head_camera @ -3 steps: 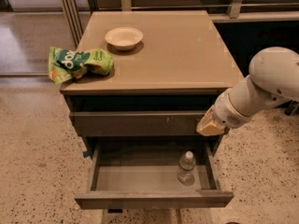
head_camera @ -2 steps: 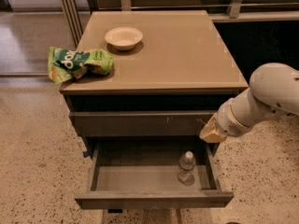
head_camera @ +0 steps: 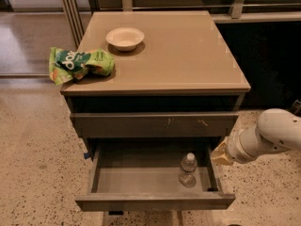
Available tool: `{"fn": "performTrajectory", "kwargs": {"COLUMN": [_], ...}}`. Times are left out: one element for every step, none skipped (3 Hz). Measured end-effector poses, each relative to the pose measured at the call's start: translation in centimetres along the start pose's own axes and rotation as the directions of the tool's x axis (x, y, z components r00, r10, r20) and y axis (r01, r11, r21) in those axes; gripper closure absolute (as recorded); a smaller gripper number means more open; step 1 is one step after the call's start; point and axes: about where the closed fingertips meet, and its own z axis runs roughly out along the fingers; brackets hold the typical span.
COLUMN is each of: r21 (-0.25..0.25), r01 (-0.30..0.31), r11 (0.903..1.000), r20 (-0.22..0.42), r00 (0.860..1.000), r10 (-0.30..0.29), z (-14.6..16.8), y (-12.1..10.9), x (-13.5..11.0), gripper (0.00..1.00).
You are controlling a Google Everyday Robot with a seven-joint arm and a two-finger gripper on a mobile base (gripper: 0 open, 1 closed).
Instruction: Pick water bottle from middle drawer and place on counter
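The water bottle (head_camera: 188, 169) is small, clear and white-capped. It stands upright in the right part of the open middle drawer (head_camera: 155, 202), which is pulled out toward me. The counter (head_camera: 183, 55) is the tan top of the cabinet above it. My gripper (head_camera: 221, 154) is on a white arm coming in from the right. It sits just outside the drawer's right wall, to the right of the bottle and a little above it, not touching the bottle.
A white bowl (head_camera: 125, 37) sits at the back left of the counter. A green snack bag (head_camera: 80, 64) hangs over its left edge. A closed drawer front with pale scratches (head_camera: 155, 125) is above the open drawer. The floor is speckled.
My arm has drawn back to the right and moved lower, so the gripper went from in front of the upper drawer front to beside the open drawer's right wall. The bottle has not moved.
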Motion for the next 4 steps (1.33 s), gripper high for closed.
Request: {"fn": "performTrajectory", "kwargs": {"r21": [0.000,0.000,-0.005,-0.022], "r01": [0.000,0.011,0.005,-0.006], "r11": [1.0000,0.9999,1.0000,0.9997], "r20": [0.000,0.042,0.110,0.181], "r00": [1.000,0.999,0.994,0.984], "r10": [0.000,-0.011,-0.005,0.010], "z": [0.0,1.0,2.4,3.6], "y": [0.0,0.1,-0.1,-0.4], "x": [0.0,0.9,1.8,2.2], "gripper": [1.00,0.81,0.58,0.34]}}
